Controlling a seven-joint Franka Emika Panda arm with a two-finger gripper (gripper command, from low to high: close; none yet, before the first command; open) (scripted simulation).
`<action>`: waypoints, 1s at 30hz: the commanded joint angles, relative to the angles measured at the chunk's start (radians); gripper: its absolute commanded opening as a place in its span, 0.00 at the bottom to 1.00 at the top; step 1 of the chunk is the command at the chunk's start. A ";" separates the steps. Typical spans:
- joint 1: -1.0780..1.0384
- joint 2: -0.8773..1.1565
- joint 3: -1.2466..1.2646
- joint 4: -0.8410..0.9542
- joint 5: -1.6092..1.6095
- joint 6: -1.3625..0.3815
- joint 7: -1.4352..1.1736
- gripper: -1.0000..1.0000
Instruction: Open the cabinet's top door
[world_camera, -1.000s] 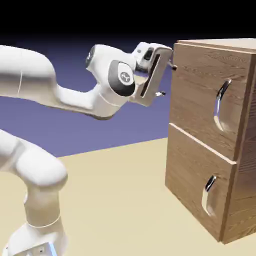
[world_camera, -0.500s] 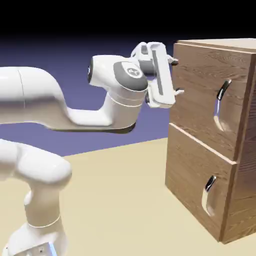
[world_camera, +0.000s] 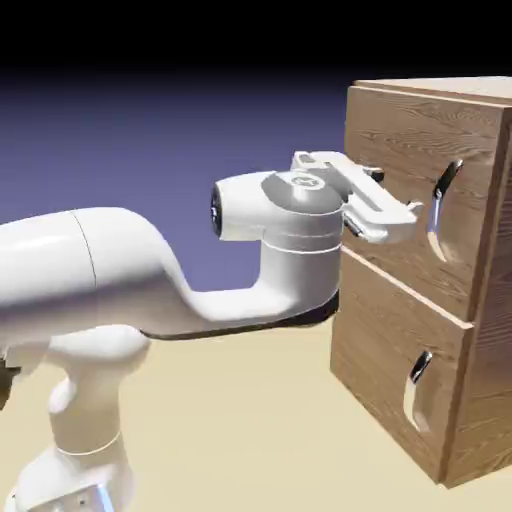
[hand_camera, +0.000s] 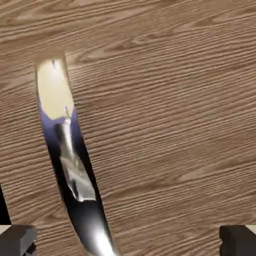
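Note:
The light-brown wood-grain cabinet (world_camera: 395, 330) stands at the right of the exterior view. Its top door (world_camera: 395, 140) is shut flat and carries a long curved silver handle (world_camera: 441, 205). My gripper (world_camera: 398, 193) is open, just in front of the top door and a little left of that handle, touching nothing. In the hand view the door's wood (hand_camera: 170, 115) fills the picture. The handle (hand_camera: 70, 160) runs down it left of the middle, between my two grey fingertips (hand_camera: 17, 241), which stand wide apart at the bottom edge.
Below the top door sits the lower panel (world_camera: 375, 350) with a shorter silver handle (world_camera: 415, 390). My white arm (world_camera: 120, 280) stretches from the lower left across the tan table (world_camera: 230, 430) toward the cabinet.
The arm has swung down and to the right, and the hand has turned and come close to the top door's handle. The jaws have stayed open.

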 joint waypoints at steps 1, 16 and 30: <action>0.015 -0.010 -0.019 0.008 -0.044 0.000 -0.022 0.50; 0.007 0.001 0.008 -0.074 -0.091 -0.218 -0.039 0.00; -0.413 -0.100 0.480 -0.524 0.295 -0.643 -0.046 0.00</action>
